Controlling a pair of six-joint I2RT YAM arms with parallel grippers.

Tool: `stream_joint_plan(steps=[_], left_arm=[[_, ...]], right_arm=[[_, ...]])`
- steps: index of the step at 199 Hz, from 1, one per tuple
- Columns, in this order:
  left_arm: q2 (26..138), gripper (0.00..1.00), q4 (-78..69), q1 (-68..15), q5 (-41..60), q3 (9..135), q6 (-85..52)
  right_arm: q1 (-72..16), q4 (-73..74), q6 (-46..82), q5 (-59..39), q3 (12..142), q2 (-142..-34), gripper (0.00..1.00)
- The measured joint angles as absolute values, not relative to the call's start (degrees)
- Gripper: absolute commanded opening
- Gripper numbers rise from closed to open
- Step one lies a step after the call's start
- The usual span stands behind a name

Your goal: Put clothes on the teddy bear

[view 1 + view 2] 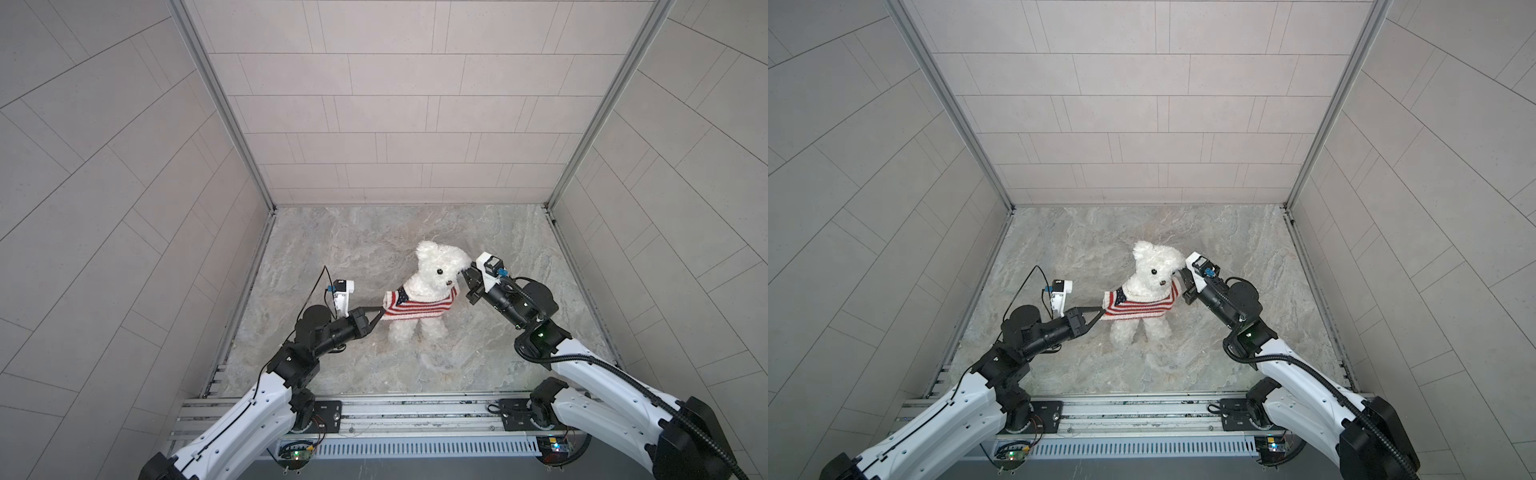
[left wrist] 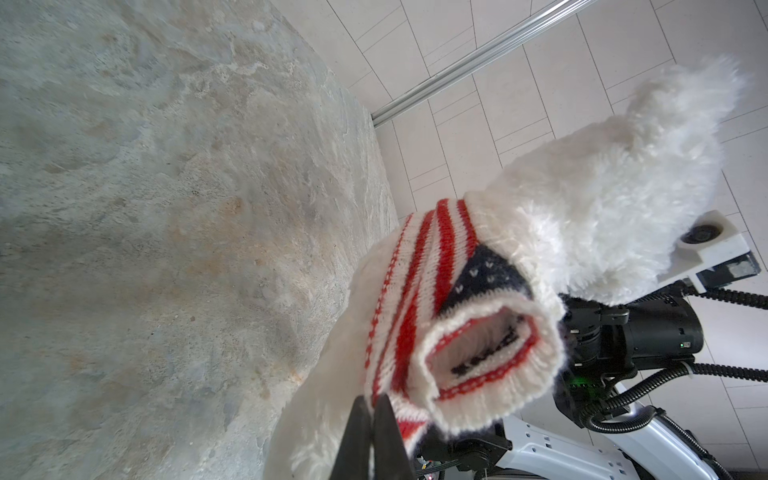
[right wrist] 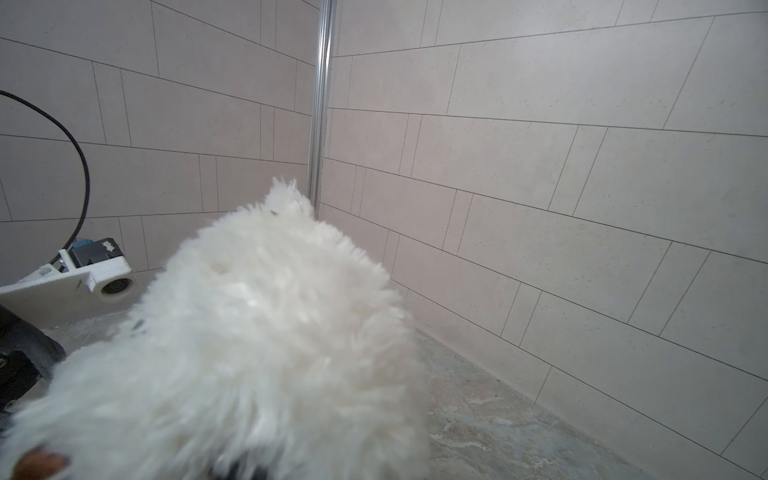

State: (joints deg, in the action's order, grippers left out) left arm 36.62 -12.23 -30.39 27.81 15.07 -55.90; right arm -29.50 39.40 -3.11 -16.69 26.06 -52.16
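The teddy bear [image 1: 432, 272] [image 1: 1152, 272], fluffy and white, stands upright in the middle of the marble floor in both top views, head tipped toward the right arm. A red-and-white striped sweater [image 1: 415, 308] [image 1: 1134, 308] with a navy starred patch wraps its body below the head. My left gripper [image 1: 381, 309] [image 1: 1101, 309] [image 2: 374, 405] is shut on the sweater's [image 2: 457, 332] hem beside an empty sleeve opening. My right gripper [image 1: 466, 273] [image 1: 1183, 273] is at the bear's ear, shut on the fur. White fur [image 3: 270, 332] hides its fingers in the right wrist view.
Tiled walls enclose the marble floor [image 1: 374, 232] on three sides, with metal corner posts [image 1: 224, 104]. An aluminium rail [image 1: 415, 409] carrying both arm bases runs along the front edge. The left wrist camera housing [image 3: 104, 278] shows beside the bear's head.
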Motion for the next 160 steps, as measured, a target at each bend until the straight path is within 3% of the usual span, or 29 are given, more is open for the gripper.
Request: stream_joint_plan(steps=[54,132,160], left_arm=[[36.27,0.23,-11.51,-30.33,28.80,15.11,-54.96],[26.35,0.25,7.22,-30.28,25.34,18.65,-45.15],[25.65,0.42,11.00,-30.28,24.86,22.44,-41.67]], right_arm=[[-30.59,38.37,-4.27,-21.23,26.20,-52.12,0.00],[-29.23,27.31,-8.47,-31.22,29.85,-50.02,0.00],[-29.23,22.65,-10.52,-36.07,32.47,-49.71,0.00]])
